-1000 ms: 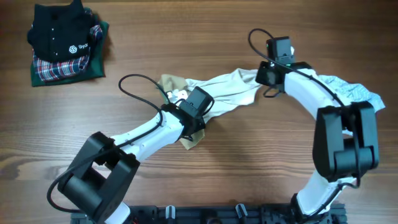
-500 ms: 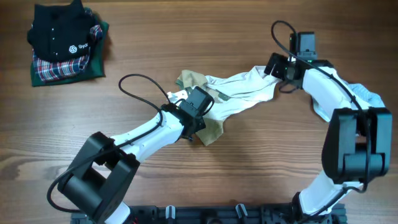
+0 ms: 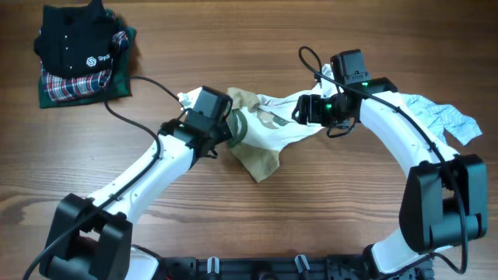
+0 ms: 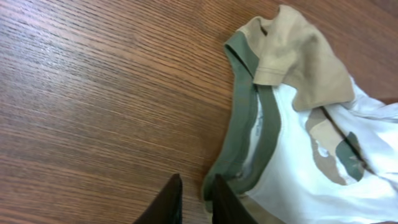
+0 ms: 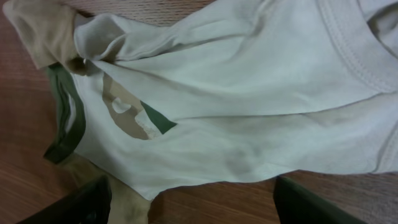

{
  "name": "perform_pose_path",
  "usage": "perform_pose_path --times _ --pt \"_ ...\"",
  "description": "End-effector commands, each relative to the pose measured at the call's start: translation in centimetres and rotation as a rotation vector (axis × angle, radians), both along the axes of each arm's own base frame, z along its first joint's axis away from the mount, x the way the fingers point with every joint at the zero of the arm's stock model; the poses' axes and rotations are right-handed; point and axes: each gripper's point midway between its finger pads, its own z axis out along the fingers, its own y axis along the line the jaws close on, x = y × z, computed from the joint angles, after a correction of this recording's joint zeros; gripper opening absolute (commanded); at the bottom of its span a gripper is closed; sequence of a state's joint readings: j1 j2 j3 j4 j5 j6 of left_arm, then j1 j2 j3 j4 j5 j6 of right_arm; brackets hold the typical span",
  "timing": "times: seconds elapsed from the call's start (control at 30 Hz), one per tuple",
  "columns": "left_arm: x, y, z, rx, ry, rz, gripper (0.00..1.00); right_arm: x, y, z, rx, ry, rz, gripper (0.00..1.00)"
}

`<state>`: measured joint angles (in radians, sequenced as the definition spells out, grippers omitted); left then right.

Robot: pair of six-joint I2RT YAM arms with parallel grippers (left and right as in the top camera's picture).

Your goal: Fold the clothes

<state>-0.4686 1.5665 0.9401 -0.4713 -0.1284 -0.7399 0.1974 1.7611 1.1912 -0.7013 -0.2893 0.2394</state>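
Finds the left claw (image 4: 194,198) set narrow, with bare wood in the slit and the green collar (image 4: 245,130) right against the inner face of one finger; cannot tell about any pinch on it. Places that claw, in the overhead view, at the 9 o'clock end of the T-shirt (image 3: 274,132), by the neck opening. Finds the right claw (image 5: 191,186) spread wide above the white body of the same shirt, gripping nothing. Locates it overhead at the shirt's 2 o'clock end.

Records the T-shirt lying rumpled near the centre of the bench (image 3: 350,210), slightly toward 12 o'clock: white body, camouflage print (image 5: 127,115), tan sleeve (image 4: 298,56) bunched beside the collar, second tan sleeve (image 3: 255,162) trailing toward 6 o'clock.

Logs a pale crumpled garment (image 3: 440,117) at 3 o'clock, partly under the right arm (image 3: 405,148). Logs a folded pile (image 3: 78,58) at 10 o'clock, well apart from the shirt, with dark cloth on top of plaid.
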Motion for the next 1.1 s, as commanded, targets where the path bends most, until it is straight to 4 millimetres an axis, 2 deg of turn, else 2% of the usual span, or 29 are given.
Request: perform_pose_path --times 0.0,0.07,0.17,0.27,0.37,0.53,0.67,0.83,0.9,1.0,1.07 --pt "-1.4 -2.5 0.0 -0.082 0.046 -0.172 0.13 1.1 -2.8 -0.3 -0.14 -0.042 -0.099 0.83" --pt "-2.4 -4.2 0.0 -0.11 0.06 -0.225 0.13 1.7 -4.0 -0.5 -0.213 -0.067 -0.121 0.83" --pt "-4.0 -7.2 0.2 -0.114 0.055 -0.319 0.08 2.2 -4.5 -1.4 -0.227 -0.076 -0.091 0.84" --pt "-5.4 -9.1 0.1 -0.097 0.047 -0.385 0.06 2.4 -6.7 -1.8 -0.217 -0.051 -0.145 0.85" --pt "-6.4 -10.1 -0.5 -0.066 0.052 -0.423 0.08 1.8 -6.7 -1.8 -0.145 -0.021 -0.106 0.88" --pt "-8.4 -12.2 -2.2 -0.048 0.091 -0.499 0.2 2.8 -6.1 -1.6 -0.09 -0.058 -0.107 0.91" --pt "-9.9 -14.9 -2.9 -0.057 0.073 -0.58 0.24 2.5 -6.0 -3.8 -0.09 -0.007 -0.103 0.86" --pt "-10.0 -14.9 -4.0 -0.005 0.067 -0.605 0.25 2.8 -6.0 -4.7 -0.091 -0.001 -0.103 0.86" --pt "-9.9 -14.6 -5.0 0.033 0.077 -0.632 0.32 3.0 -6.1 -4.8 -0.09 -0.006 -0.108 0.87" --pt "-9.5 -13.9 -6.4 0.093 0.077 -0.626 0.47 3.3 -6.3 -4.7 -0.088 -0.016 -0.117 0.88" --pt "-8.7 -13.4 -6.4 0.131 0.05 -0.604 0.5 3.4 -6.6 -4.7 -0.094 -0.019 -0.121 0.88"
